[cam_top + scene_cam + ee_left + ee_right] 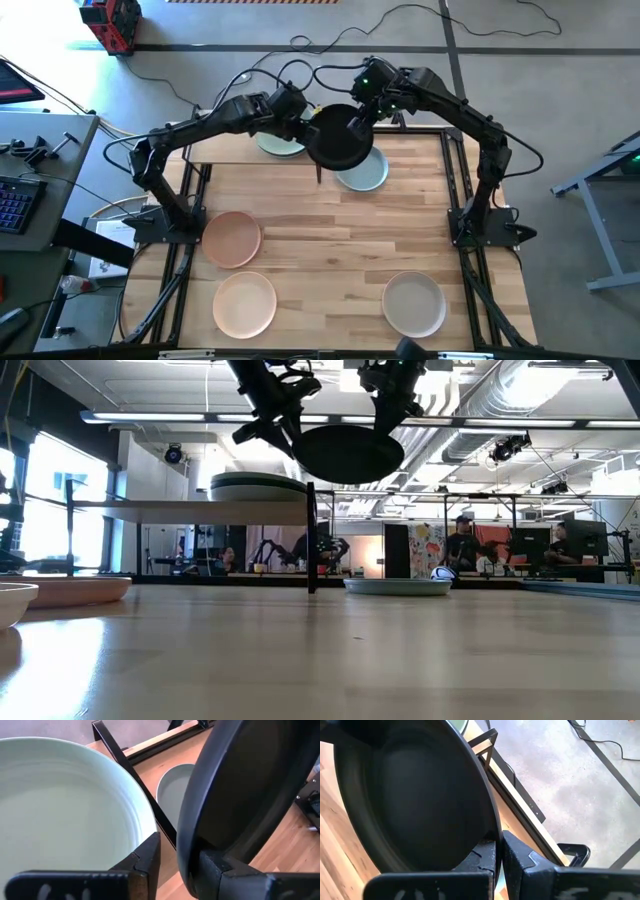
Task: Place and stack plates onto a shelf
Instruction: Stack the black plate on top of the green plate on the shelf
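A black plate [338, 140] hangs in the air beside the shelf's right end, above the table's far middle. My right gripper [497, 840] is shut on it, on its far-right side. My left gripper [175, 845] stands open at the plate's left side, with the rim between its fingers. The shelf [222, 152] carries a pale green plate [65, 815], which sits on a darker plate. A pale blue-grey plate [365, 175] lies on the table under the black one. My right gripper pinches the black plate's rim [487, 832] between its two fingers, one on the hollow upper face and one underneath. The fingers slant down from the table's far right. The plate is lifted clear and nearly level [348, 453], higher than the shelf board. My left gripper has the plate's rim [186, 845] between its fingers, with bare wood showing between one finger [147, 857] and the rim. Whether the other finger [215, 870] touches the plate's hollow face, I cannot tell.
Two peach-pink plates [232, 240] [245, 304] lie near the table's left front, and a beige plate [415, 304] at the right front. The shelf's black leg [311, 540] stands just left of the hanging plate. Cables run over the floor behind the table.
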